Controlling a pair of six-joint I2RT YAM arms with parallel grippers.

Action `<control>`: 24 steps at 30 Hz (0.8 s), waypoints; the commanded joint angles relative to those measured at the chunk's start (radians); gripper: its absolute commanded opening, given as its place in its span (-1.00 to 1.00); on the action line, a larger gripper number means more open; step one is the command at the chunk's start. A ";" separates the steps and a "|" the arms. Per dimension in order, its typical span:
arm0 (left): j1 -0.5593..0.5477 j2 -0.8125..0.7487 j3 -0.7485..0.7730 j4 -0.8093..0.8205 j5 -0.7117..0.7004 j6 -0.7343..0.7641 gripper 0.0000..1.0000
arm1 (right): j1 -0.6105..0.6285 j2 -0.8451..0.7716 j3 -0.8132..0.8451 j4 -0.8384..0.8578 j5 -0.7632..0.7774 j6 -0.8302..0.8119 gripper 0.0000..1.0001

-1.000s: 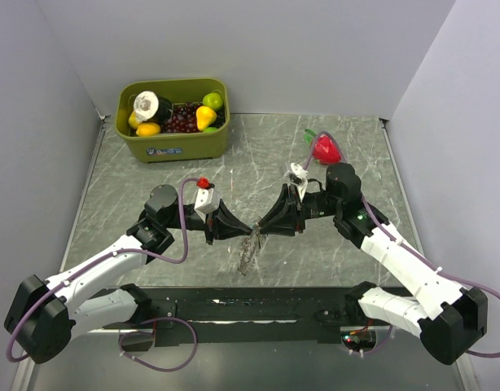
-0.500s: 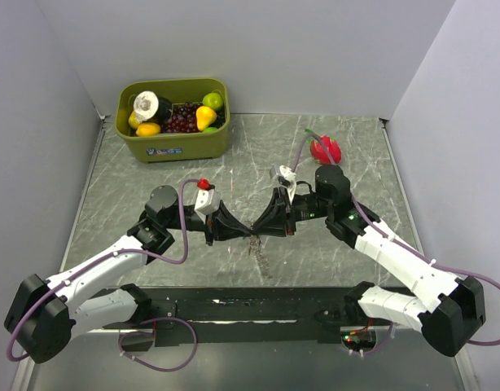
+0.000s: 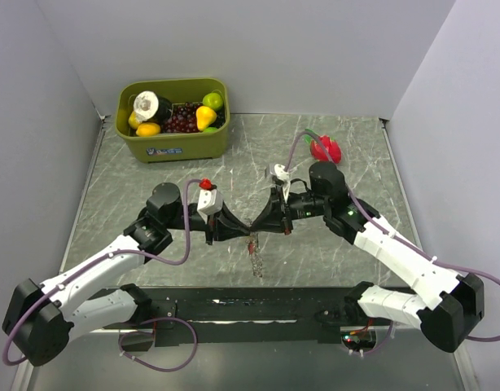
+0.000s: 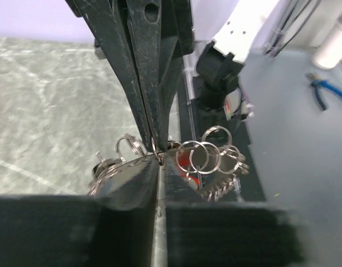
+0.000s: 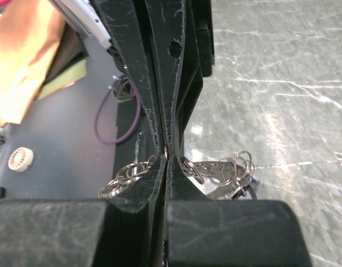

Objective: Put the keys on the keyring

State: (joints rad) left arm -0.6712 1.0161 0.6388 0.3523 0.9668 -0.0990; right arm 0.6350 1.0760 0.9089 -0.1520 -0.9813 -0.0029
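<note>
The left gripper [image 3: 245, 231] is pressing its black fingers together on a thin silvery wire keyring [image 4: 157, 158]. The right gripper [image 3: 256, 227] is pinching that same keyring, meeting it tip to tip. The tiny metal keys [image 3: 252, 254], one of them red-headed, are dangling beneath on linked rings above the grey marbled table [image 3: 128, 183]. An olive plastic bin [image 3: 173, 148] of toy fruit is sitting at the far left.

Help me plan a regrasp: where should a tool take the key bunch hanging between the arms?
Probably a split ring, pinched across its flat faces from the near-edge side: the rings fan out that way as stiff loops, while the keys below dangle loosely.
</note>
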 commanded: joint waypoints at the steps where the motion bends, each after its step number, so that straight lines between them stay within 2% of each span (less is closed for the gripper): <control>1: -0.007 -0.047 0.123 -0.247 -0.063 0.189 -0.53 | 0.003 0.021 0.111 -0.151 0.085 -0.112 -1.00; 2: -0.007 -0.045 0.157 -0.294 -0.075 0.211 -0.43 | 0.003 0.024 0.120 -0.181 0.092 -0.127 -1.00; 3: -0.007 -0.042 0.174 -0.341 -0.103 0.226 -0.25 | 0.005 0.028 0.133 -0.196 0.096 -0.135 -1.00; 6: -0.007 -0.007 0.248 -0.507 -0.123 0.312 -0.05 | 0.005 0.030 0.139 -0.222 0.104 -0.150 -1.00; 14: -0.005 0.122 0.421 -0.749 -0.091 0.427 0.01 | 0.022 0.061 0.151 -0.267 0.110 -0.174 -1.00; 19: -0.007 0.196 0.475 -0.806 -0.063 0.470 -0.02 | 0.028 0.064 0.140 -0.258 0.122 -0.174 -1.00; 24: -0.011 0.222 0.484 -0.794 -0.025 0.470 -0.07 | 0.028 0.056 0.130 -0.244 0.125 -0.170 -1.00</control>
State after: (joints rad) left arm -0.6739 1.2316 1.0737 -0.4255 0.8787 0.3351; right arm 0.6548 1.1568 1.0012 -0.4427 -0.8524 -0.1631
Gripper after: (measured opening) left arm 0.469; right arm 0.013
